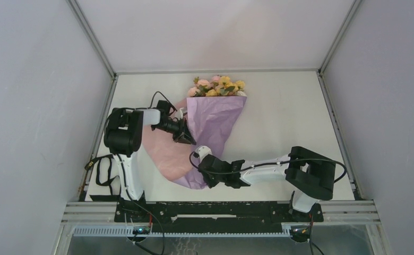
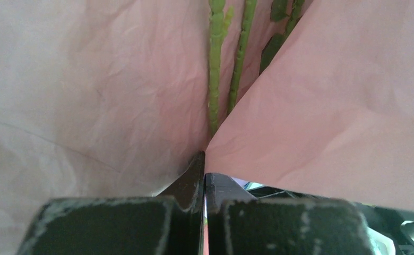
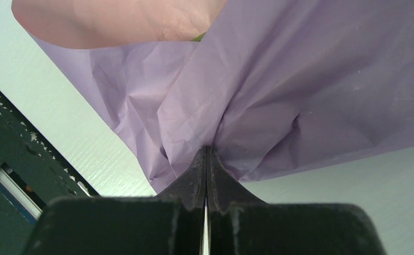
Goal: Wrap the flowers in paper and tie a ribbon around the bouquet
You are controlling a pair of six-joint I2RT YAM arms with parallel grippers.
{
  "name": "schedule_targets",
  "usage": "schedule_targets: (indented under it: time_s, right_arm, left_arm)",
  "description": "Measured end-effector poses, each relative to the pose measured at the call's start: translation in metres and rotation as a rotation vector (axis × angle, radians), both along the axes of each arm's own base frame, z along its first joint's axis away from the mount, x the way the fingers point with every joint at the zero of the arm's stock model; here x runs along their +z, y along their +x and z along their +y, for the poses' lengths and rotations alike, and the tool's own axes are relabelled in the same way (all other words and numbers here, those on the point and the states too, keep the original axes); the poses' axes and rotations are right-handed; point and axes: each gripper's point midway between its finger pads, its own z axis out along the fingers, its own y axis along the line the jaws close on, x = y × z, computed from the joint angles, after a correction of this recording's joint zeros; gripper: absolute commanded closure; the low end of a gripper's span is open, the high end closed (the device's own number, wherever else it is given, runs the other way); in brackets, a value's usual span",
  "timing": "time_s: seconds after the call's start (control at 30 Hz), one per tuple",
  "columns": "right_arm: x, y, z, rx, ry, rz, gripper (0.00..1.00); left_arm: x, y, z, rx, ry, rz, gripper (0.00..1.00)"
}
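Observation:
The flowers (image 1: 219, 85), pink and yellow blooms, lie at the back of the table and stick out of the top of the lilac-purple paper (image 1: 215, 119). The paper is folded over them into a loose cone, the bouquet, and a pinkish flap (image 1: 160, 149) spreads to the left. Green stems (image 2: 215, 64) run between two paper folds (image 2: 88, 79). My left gripper (image 1: 186, 139) (image 2: 204, 159) is shut on a paper edge at the cone's left side. My right gripper (image 1: 201, 162) (image 3: 206, 151) is shut on bunched paper (image 3: 300, 69) near the cone's narrow lower end. The ribbon is at the table's left edge.
White table (image 1: 290, 117) lies to the right of the bouquet, and grey enclosure walls (image 1: 35, 106) stand on both sides. A black base rail (image 1: 221, 210) runs along the near edge, and a dark frame edge (image 3: 3, 138) shows left of the right gripper.

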Motion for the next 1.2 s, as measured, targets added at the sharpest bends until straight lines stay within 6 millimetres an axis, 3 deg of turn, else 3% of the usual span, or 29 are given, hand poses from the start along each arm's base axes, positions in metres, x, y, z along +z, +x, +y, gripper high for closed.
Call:
schedule_targets:
  time_s: [0.17,0.37,0.4,0.43,0.5,0.57,0.7,0.8,0.93,1.1,1.2]
  right_arm:
    - [0.0,-0.013,0.001,0.02,-0.019,-0.02,0.99]
    - [0.014,-0.039,-0.009,0.071,-0.024,0.034,0.88]
    - [0.017,-0.041,-0.014,0.072,-0.019,0.051,0.82]
    - [0.026,-0.044,-0.03,0.064,-0.001,0.099,0.63]
    - [0.031,-0.041,-0.035,0.04,0.04,0.135,0.44]
    - [0.035,-0.017,-0.049,-0.053,0.08,0.157,0.32]
    - [0.052,0.07,-0.096,-0.397,0.239,0.151,0.3]
    - [0.062,0.116,-0.118,-0.561,0.349,0.146,0.3]
    - [0.059,0.147,-0.123,-0.627,0.452,0.188,0.3]
    - [0.028,0.162,-0.118,-0.641,0.445,0.297,0.32]
    - [0.019,0.173,-0.109,-0.623,0.458,0.337,0.36]
  left_arm:
    - [-0.003,-0.005,-0.001,-0.004,0.004,0.028,1.0]
    - [-0.004,-0.01,-0.001,-0.007,0.004,0.047,1.0]
    - [-0.004,-0.009,-0.001,-0.006,0.003,0.044,1.0]
    - [-0.004,-0.006,0.0,-0.003,0.0,0.032,1.0]
    - [-0.004,-0.006,0.0,-0.003,0.0,0.03,1.0]
    - [-0.004,-0.006,-0.001,-0.004,-0.001,0.028,1.0]
    - [-0.004,-0.005,-0.001,-0.004,-0.003,0.024,1.0]
    - [-0.004,-0.005,-0.001,-0.003,-0.003,0.024,1.0]
    - [-0.004,-0.005,-0.001,-0.003,-0.003,0.023,1.0]
    - [-0.004,-0.005,0.0,-0.006,-0.004,0.019,1.0]
    - [-0.004,-0.005,0.0,-0.008,-0.005,0.017,1.0]
